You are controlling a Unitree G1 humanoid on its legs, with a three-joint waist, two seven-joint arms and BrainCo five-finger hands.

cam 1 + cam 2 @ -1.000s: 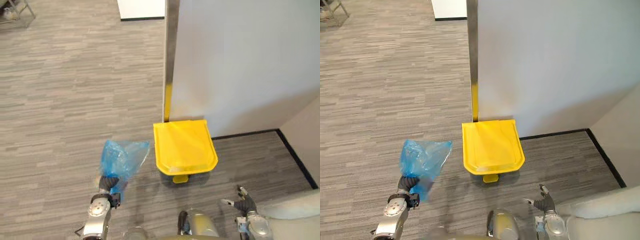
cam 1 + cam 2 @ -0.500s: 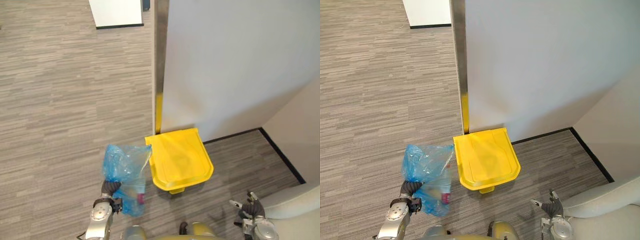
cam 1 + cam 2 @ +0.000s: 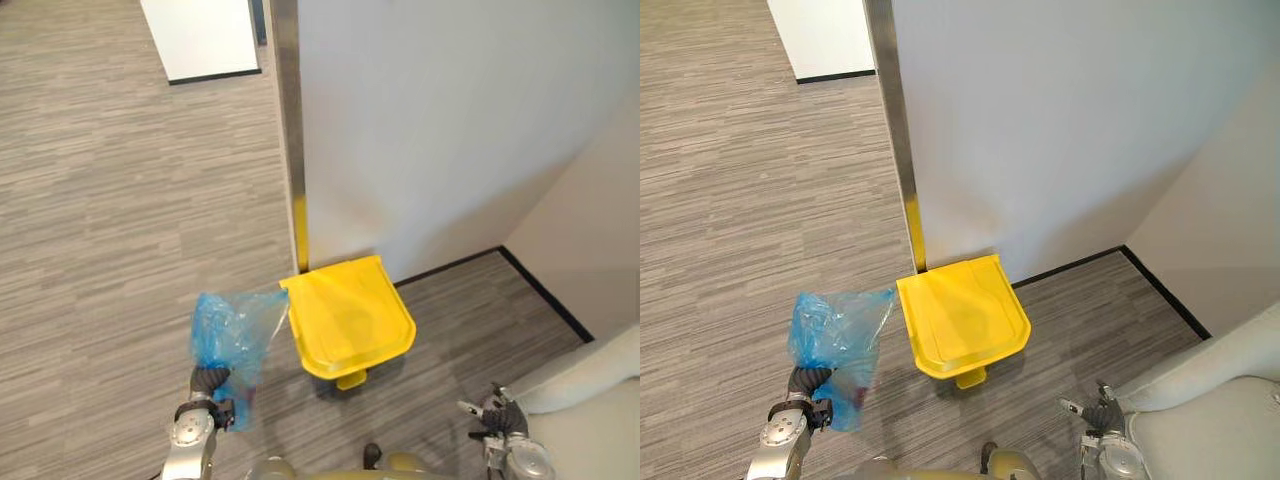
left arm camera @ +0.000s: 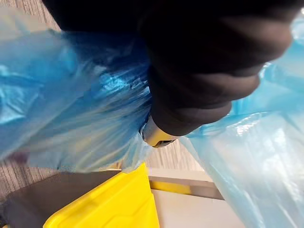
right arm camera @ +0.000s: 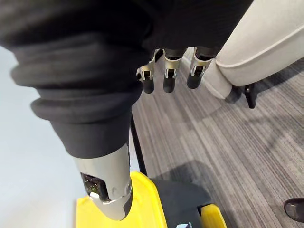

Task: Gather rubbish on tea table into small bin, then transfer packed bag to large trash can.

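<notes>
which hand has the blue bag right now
The left hand: its fingers are curled round the gathered neck of the blue bag, beside the yellow trash can. The right hand hangs open and holds nothing.

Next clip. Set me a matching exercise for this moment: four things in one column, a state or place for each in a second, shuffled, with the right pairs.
Things
1. blue bag
2. yellow trash can
3. left hand
4. right hand

States or places
A. fingers relaxed, holding nothing
B. standing with its lid down
C. fingers curled round gathered plastic
D. held in a hand, to the can's left

Pairs: 1-D, 2-B, 3-C, 4-A
</notes>
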